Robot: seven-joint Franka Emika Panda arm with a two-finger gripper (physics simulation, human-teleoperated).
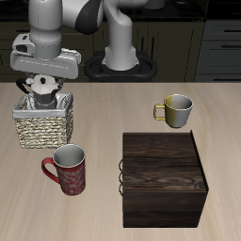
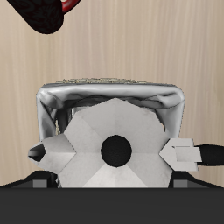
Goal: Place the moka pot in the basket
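Observation:
The silver-grey moka pot point(image 1: 42, 91) with its black knob hangs in my gripper point(image 1: 41, 83) right over the woven wicker basket point(image 1: 42, 132), with its base already inside it, below the rim. The gripper is shut on the moka pot. In the wrist view the pot point(image 2: 96, 122) is seen from above, its knob in the middle. My gripper point(image 2: 115, 154) holds it with one of the fingers point(image 2: 185, 154) on each side. The basket's pale lined rim point(image 2: 114, 87) shows just beyond the pot. The basket's inside is mostly hidden by the pot.
A red mug point(image 1: 68, 170) stands in front of the basket, toward the table's front edge; it also shows in the wrist view point(image 2: 44, 13). A dark wooden box point(image 1: 162, 179) sits near the front edge. A grey-and-yellow mug point(image 1: 176, 109) stands farther back beyond the box.

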